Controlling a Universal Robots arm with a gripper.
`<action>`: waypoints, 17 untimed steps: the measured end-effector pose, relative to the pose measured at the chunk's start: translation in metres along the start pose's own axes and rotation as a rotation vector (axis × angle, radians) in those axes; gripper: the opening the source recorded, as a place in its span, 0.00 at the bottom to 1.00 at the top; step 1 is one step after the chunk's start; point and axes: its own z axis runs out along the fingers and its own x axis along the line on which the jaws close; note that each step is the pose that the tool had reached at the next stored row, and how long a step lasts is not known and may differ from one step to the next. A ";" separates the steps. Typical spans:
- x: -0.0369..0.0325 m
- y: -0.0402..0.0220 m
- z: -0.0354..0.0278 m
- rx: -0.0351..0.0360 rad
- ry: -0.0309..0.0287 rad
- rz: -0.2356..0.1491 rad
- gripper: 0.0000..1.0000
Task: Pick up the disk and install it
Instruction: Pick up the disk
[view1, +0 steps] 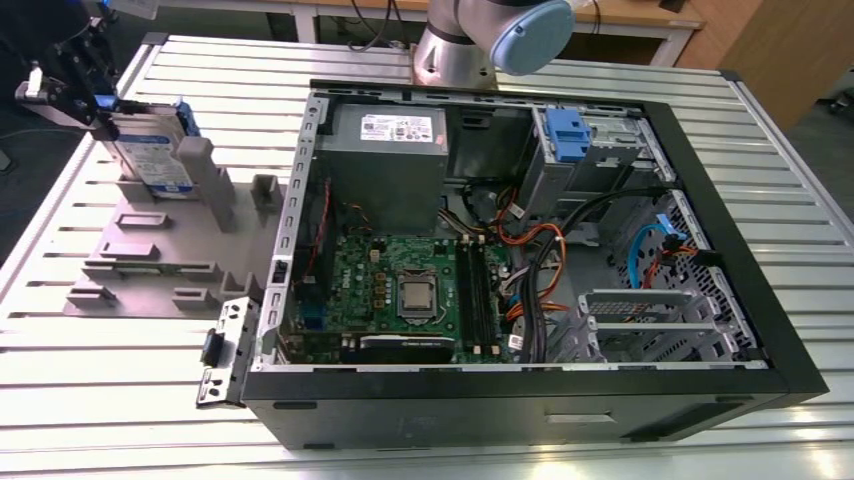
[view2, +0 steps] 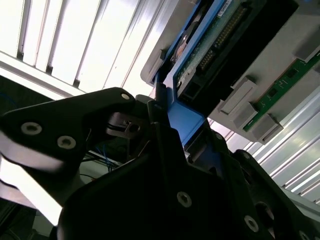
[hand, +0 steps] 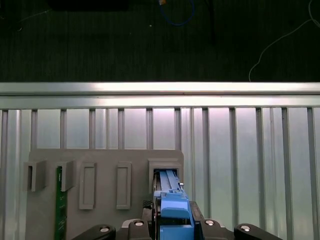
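Note:
The disk (view1: 150, 150) stands on edge in the grey holder plate (view1: 160, 250) at the exterior view's left, its white-and-blue label facing the exterior camera. My gripper (view1: 110, 108) reaches it from above and is shut on its blue carrier bracket. In the second wrist view the black fingers (view2: 160, 107) clamp the blue bracket, and the disk's (view2: 220, 40) circuit-board side runs away from the gripper (view2: 186, 125). In the first wrist view the gripper (hand: 175, 222) holds the blue edge, and the disk (hand: 169, 181) sits in or just over its slot in the holder plate (hand: 105, 160).
An open computer case (view1: 747, 300) lies on the slatted metal table (view1: 107, 400). It holds a grey power supply (view1: 387, 140), a motherboard (view1: 400, 290), another blue-tabbed drive (view1: 567, 130) and a metal drive cage (view1: 654, 320). A green memory stick (hand: 61, 200) stands in the holder plate.

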 end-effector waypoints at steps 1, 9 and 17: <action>-0.0001 0.0000 -0.0009 0.0002 -0.0001 0.000 0.37; -0.0002 0.0002 -0.0036 0.0000 0.0001 0.000 0.37; -0.0002 0.0002 -0.0037 -0.0001 0.0002 0.000 0.44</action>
